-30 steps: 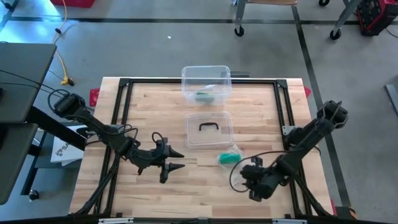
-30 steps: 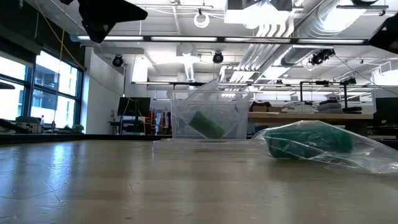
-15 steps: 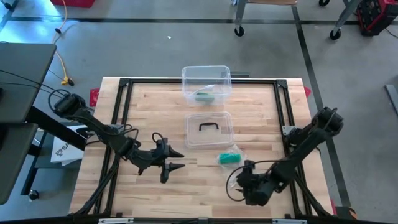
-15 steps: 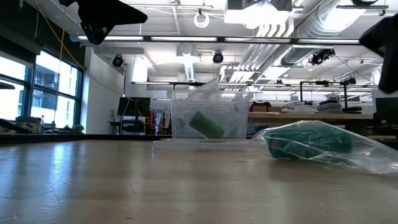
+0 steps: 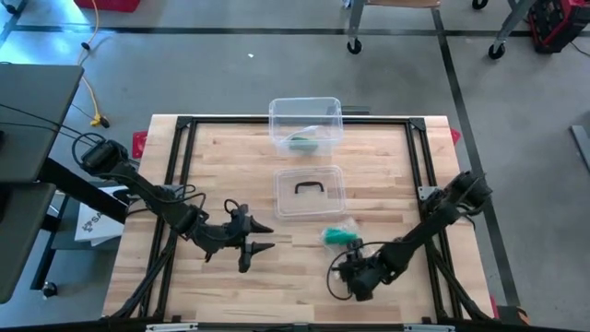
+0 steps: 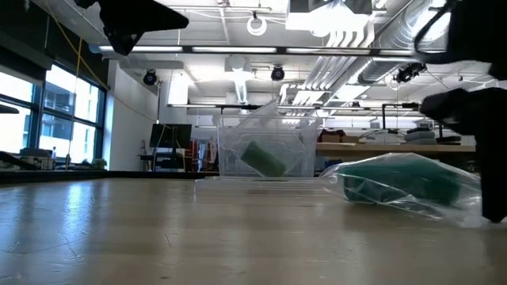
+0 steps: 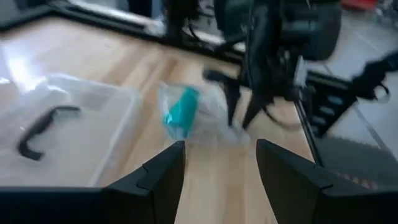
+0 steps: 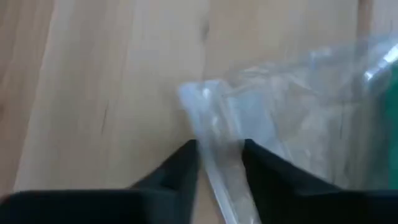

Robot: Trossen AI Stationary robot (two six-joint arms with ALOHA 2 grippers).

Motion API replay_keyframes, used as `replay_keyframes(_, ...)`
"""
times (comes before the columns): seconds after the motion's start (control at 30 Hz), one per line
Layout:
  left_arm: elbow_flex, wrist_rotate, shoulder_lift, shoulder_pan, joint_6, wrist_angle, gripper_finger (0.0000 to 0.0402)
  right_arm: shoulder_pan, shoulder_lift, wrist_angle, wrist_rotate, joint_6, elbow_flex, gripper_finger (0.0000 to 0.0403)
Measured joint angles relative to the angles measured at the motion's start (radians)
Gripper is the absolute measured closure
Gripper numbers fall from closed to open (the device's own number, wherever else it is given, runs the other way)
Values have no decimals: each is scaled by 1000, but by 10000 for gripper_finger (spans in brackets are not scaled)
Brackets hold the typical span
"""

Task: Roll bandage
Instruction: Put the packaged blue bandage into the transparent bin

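While our right tool [image 5: 353,277] sits low at the near edge of the desk [image 5: 221,157], its fingers [image 8: 186,165] stand a little apart with the corner of a clear plastic bag [image 8: 273,118] lying between and just ahead of them; we cannot tell whether they touch the film, and they are not pinching it. Our left tool [image 5: 253,237] hovers over the near left part of the desk with its fingers spread, holding nothing and pointing toward the bag.

Just beyond the right tool lies that bag, and inside it the green bandage roll [image 5: 341,236], still sealed up. Farther back, near the middle of the desk, a clear lid [image 5: 309,193] with a dark handle lies flat. At the far edge stands an open clear box [image 5: 306,121] with another green roll [image 5: 301,142] inside.

We judge the work barely begun: the bandage is not out of its bag, nothing is unwound or rolled. What is left is gripping the bag, freeing the bandage and rolling it.
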Motion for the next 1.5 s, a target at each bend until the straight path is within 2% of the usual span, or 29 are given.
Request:
replay_keyframes(0.1,0,-90,1,12,-2,86,211,-55,-5,25,1,12,2,362)
replay_keyframes(0.13,0,-117,0,17,18,132,211,-74,-22,8,17,4,3,381)
replay_keyframes(0.23,1,-149,-1,31,164,238,211,-125,-101,-58,88,-47,21,390)
replay_keyframes(0.37,1,-199,-11,51,280,266,211,-190,-286,-119,173,-190,149,400)
replay_keyframes(0.47,1,-291,-29,59,315,219,211,-275,-396,-216,271,-385,267,402)
replay_keyframes(0.57,1,-423,-42,62,332,173,211,-436,-494,-216,327,-627,391,403)
replay_keyframes(0.67,1,-506,-42,65,371,171,211,-655,-517,-219,194,-798,488,403)
replay_keyframes(0.8,1,-516,-42,79,418,169,211,-911,-479,-176,-57,-990,553,403)
replay_keyframes(0.9,1,-497,-43,104,414,124,211,-1055,-440,-106,-273,-1023,576,403)
replay_keyframes(0.97,2,-447,-47,119,331,14,211,-1099,-407,-124,-461,-1023,568,403)
replay_keyframes(1.03,0,-332,-70,131,217,-136,211,-1089,-373,-147,-590,-1045,535,403)
replay_keyframes(1.07,0,-242,-88,138,168,-205,211,-1070,-359,-171,-623,-1053,516,403)
replay_keyframes(1.17,1,37,-109,156,95,-385,211,-984,-323,-184,-637,-1047,441,403)
replay_keyframes(1.23,1,171,-97,161,101,-465,211,-906,-301,-163,-631,-1040,372,402)
replay_keyframes(1.37,1,267,-38,161,76,-515,211,-716,-243,23,-635,-981,213,390)
replay_keyframes(1.43,1,282,4,162,46,-481,211,-625,-204,169,-631,-932,142,372)
replay_keyframes(1.5,1,287,56,163,1,-439,211,-544,-148,358,-584,-873,93,345)
